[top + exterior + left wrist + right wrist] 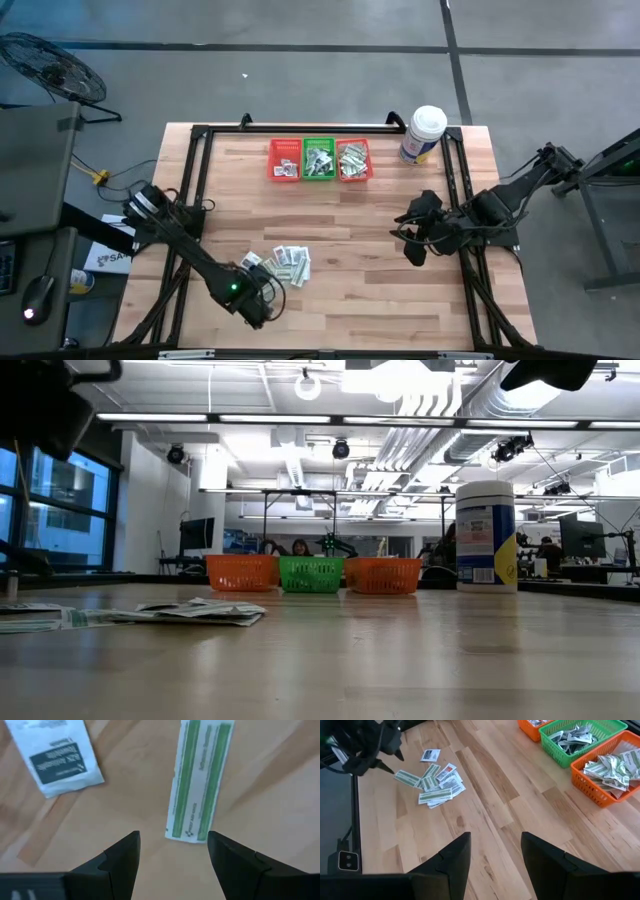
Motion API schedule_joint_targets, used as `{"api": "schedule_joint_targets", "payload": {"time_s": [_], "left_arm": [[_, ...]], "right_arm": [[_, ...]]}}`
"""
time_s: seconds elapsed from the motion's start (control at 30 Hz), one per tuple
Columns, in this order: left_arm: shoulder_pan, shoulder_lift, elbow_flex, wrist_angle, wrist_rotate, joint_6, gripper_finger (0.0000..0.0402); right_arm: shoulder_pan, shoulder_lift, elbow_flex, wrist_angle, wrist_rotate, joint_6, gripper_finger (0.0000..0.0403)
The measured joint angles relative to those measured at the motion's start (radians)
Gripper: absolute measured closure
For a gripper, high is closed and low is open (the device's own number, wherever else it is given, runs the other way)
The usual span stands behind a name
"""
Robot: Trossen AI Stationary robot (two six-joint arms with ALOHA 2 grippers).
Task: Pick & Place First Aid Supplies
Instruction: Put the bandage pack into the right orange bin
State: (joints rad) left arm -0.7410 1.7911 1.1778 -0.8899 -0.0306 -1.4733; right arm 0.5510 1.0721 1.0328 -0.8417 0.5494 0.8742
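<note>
my left gripper (172, 852), fingers apart, hangs over the narrow green-and-white paper strip (200, 782) at the near edge of the packet pile (283, 265); its long axis runs straight ahead between my fingers. my right gripper (495, 852), open, waits well apart.

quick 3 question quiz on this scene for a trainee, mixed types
1. True or false: the left gripper is shut on a packet.
2. Which packet lies just ahead of its open fingers: A) green-and-white strip B) white square packet
3. What stands beside the three baskets at the table's far edge?

Key: 1 false, it is open and empty. 2 A. 3 the white tub. The right gripper waits open over bare wood.
</note>
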Motion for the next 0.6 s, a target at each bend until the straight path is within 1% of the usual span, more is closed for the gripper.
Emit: {"api": "schedule_joint_targets", "payload": {"time_s": [0.27,0.47,0.6], "left_arm": [[0.001,0.036,0.000,0.043,-0.005,0.022,0.0174],[0.001,0.080,0.002,0.073,0.034,0.043,0.0174],[0.001,0.110,0.004,0.078,0.035,0.042,0.0174]], "right_arm": [[0.000,0.000,0.000,0.000,-0.003,0.008,0.0235],[0.000,0.000,0.000,0.000,-0.015,0.020,0.0235],[0.000,0.000,0.000,0.000,-0.031,0.027,0.0235]]}}
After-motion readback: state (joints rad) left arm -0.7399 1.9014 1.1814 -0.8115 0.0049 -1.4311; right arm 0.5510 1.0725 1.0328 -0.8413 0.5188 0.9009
